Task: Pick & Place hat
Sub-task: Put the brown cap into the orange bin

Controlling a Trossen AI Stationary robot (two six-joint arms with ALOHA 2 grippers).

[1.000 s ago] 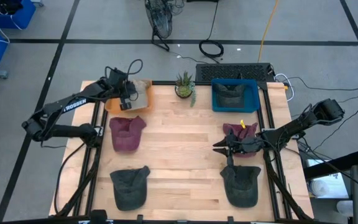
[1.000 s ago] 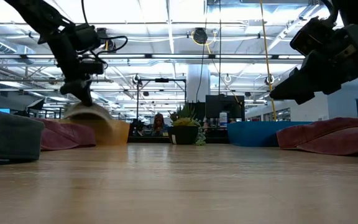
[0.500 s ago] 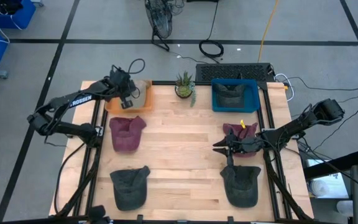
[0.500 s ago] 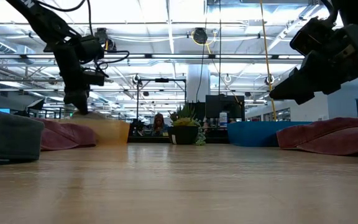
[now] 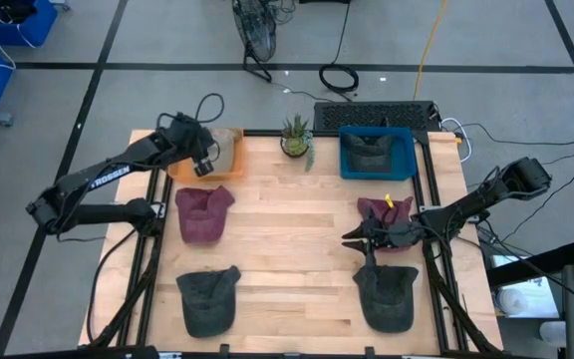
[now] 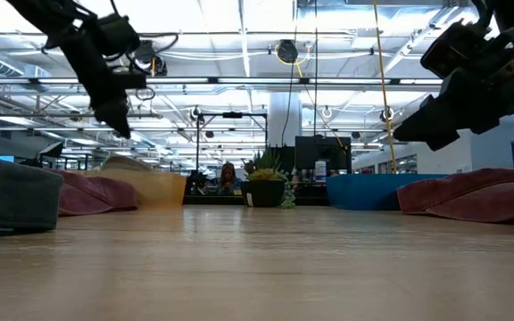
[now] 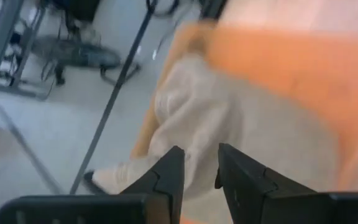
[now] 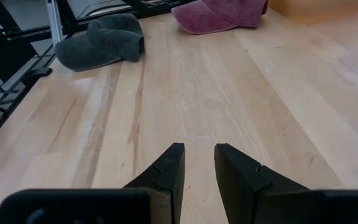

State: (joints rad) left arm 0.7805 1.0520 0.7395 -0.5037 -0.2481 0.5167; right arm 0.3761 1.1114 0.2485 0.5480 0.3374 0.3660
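Note:
A beige hat [image 5: 227,148] lies in the orange bin [image 5: 182,172] at the table's far left. My left gripper [image 7: 199,155] hovers open just above it, touching nothing. On the left side of the wood lie a maroon hat [image 5: 203,212] and a dark grey hat [image 5: 207,299]. Another maroon hat [image 5: 387,212] and another dark grey hat [image 5: 387,296] lie on the right. My right gripper [image 8: 199,150] waits open above the bare wood beside the right maroon hat, pointing toward the table's left.
A blue bin [image 5: 405,150] at the far right holds a dark hat [image 5: 370,152]. A small potted plant [image 5: 297,138] stands between the two bins at the far edge. The middle of the table [image 5: 297,259] is bare wood. Black frame rails run along both sides.
My left gripper dipped into the orange bin, then rose clear of the beige hat and drew back a little toward the table's left edge, rolling slightly. The beige hat stays in the bin. My right gripper has kept still.

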